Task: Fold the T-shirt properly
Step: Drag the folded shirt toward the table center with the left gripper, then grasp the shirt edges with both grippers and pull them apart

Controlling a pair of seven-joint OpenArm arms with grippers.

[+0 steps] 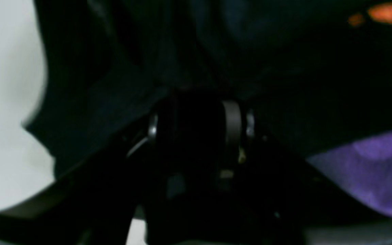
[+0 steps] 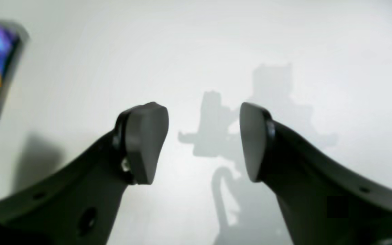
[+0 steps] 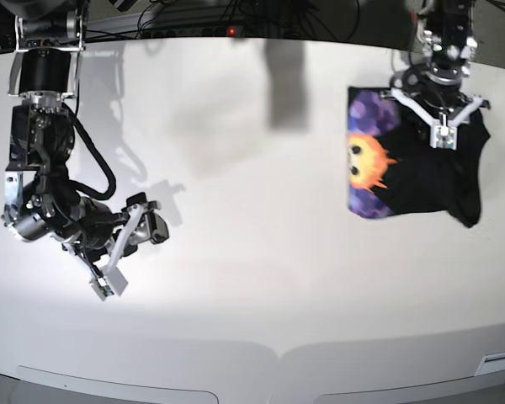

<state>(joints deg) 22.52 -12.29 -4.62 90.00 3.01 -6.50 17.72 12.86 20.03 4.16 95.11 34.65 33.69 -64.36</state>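
Filling most of the left wrist view, the T-shirt [image 1: 237,51] is seen as dark, blurred black cloth, w/ orange print marks at approx. 1 o'clock and a purple patch at approx. 4 o'clock; a strip of white table [image 1: 5,102] is seen at 9 o'clock. The left gripper [image 1: 199,129] is pressed into the cloth at frame centre, but its fingertips are lost in black-on-black blur, so whether the jaws are parted or clamped on fabric can't be told. In the right wrist view, the right gripper [image 2: 202,143] is shown w/ both pads spread well apart, nothing between them, only bare table and the arm's shadow behind; a sliver of the shirt's purple and yellow print is caught at 9–10 o'clock, well apart from the pads. In the base view, the T-shirt is seen lying bunched on the table at approx. 2 o'clock, sun-face print on its left part, plain black on its right part, w/ the left gripper directly over its upper middle and touching or nearly touching the cloth. The right gripper is seen at approx. 8 o'clock, tilted, jaws wide, held over bare table, well apart from the shirt.
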